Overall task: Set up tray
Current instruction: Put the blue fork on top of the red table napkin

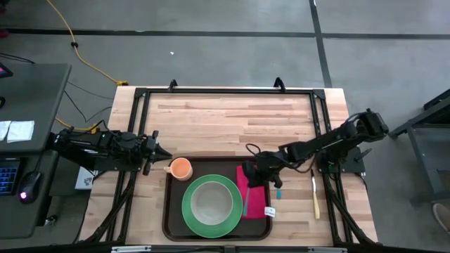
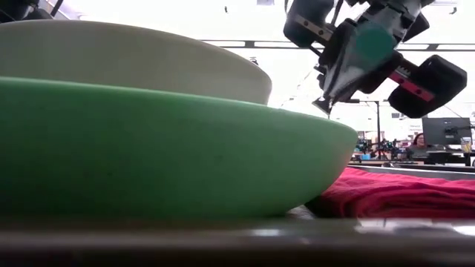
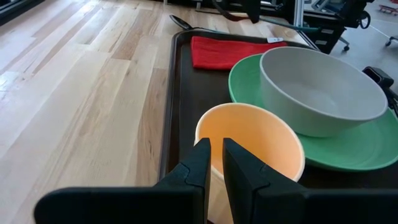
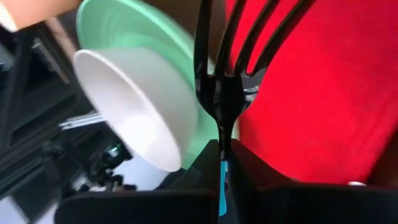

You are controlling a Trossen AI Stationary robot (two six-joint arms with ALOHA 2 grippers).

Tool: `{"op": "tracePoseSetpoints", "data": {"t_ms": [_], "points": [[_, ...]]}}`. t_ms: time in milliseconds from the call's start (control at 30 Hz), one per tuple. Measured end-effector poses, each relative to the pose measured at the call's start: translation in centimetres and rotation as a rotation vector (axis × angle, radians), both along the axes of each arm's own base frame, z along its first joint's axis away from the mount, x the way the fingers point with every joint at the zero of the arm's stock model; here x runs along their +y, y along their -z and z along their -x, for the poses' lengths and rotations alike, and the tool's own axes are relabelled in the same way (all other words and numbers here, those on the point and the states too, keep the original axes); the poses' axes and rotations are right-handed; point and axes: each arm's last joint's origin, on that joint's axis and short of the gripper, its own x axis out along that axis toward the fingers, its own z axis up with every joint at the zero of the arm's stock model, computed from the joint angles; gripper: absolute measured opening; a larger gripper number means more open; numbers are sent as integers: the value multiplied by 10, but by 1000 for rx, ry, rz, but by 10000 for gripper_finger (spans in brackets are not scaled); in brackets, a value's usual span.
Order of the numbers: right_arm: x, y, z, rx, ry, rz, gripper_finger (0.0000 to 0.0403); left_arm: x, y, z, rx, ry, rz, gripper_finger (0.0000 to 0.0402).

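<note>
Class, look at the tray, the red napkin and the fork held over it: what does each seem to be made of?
Tray: probably plastic, dark brown, smooth with a moulded rim. Red napkin: cloth, matte and folded. Fork, held in the right gripper: likely glossy metal with a teal handle, with bright highlights.

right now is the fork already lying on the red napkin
No, the right gripper holds the metal fork by its handle, tines hanging above the red napkin.
</note>
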Motion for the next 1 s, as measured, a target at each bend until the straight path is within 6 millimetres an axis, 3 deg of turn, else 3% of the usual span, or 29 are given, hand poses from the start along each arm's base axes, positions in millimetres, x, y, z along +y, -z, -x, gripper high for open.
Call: {"op": "tracePoseSetpoints", "data": {"t_ms": [700,1000], "points": [[-5,-29,-6,162,-34,6,0,0,5,2,54,4,-16,74],[-3,-14,-13,228,-72,-60,0,0,6,2,64,1,-19,74]]}}
